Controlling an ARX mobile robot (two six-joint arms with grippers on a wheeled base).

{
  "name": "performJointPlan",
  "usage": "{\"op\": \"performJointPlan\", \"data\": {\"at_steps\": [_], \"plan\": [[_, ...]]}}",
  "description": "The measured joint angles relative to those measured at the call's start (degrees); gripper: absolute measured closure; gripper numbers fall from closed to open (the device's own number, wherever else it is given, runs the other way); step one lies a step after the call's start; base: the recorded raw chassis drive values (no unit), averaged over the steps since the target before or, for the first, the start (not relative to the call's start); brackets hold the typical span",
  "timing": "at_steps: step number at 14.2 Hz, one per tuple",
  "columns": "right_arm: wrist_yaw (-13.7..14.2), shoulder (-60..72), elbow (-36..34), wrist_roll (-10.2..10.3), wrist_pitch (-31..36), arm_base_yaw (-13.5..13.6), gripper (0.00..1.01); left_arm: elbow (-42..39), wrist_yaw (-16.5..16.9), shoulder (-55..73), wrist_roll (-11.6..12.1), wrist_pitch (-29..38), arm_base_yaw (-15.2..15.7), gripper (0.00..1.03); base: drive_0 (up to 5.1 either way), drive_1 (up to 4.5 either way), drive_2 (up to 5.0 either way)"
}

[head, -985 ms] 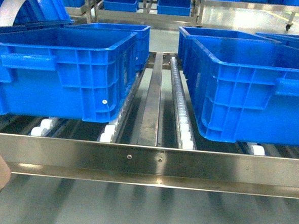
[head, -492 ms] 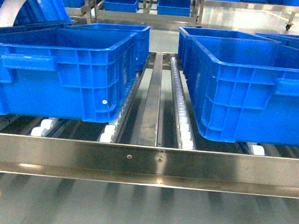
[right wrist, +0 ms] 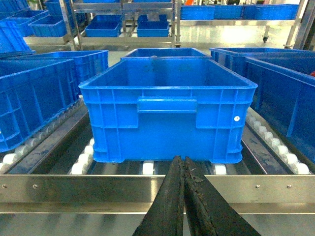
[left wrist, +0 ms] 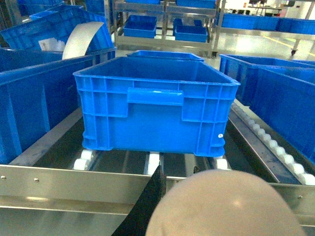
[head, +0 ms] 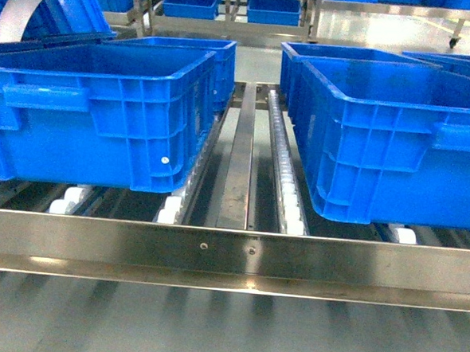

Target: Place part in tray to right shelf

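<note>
Risk of part [left wrist: 226, 204], held low by left gripper [left wrist: 147, 206], snagging front rail [left wrist: 59, 184] just ahead; right gripper [right wrist: 183, 196] pinched empty.

Right shelf [head: 230, 251] front rail: brushed steel, shiny, streaky reflections. Roller tracks [head: 282, 159]: white plastic, smooth. Crates [head: 103, 112]: blue moulded plastic, ribbed, semi-gloss. Part [left wrist: 224, 204]: beige plastic, matt, smooth. Right gripper [right wrist: 183, 196] jaws: black, rough, scuffed texture.
</note>
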Motion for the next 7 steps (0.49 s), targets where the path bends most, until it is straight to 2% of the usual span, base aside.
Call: {"op": "performJointPlan", "data": {"at_steps": [1, 6, 7], "plan": [[0.0, -1.18, -0.35, 0.0, -0.68, 0.0, 0.99, -1.31, 0.09, -0.9, 0.04, 1.16, 0.0, 0.91, 0.0, 0.0, 0.0], [0.0, -7.1, -2.6, 0.2, -3.43, 0.0, 0.99, -1.33, -0.02, -7.04, 0.02, -4.72, -0.02, 0.91, 0.0, 0.0, 0.0], [0.0, -9.03, -2.56, 0.2, -6.12, 0.0, 0.99, -1.27, 0.0, -9.92, 0.02, -8.26, -0.02, 0.91, 0.0, 0.0, 0.0]]}}
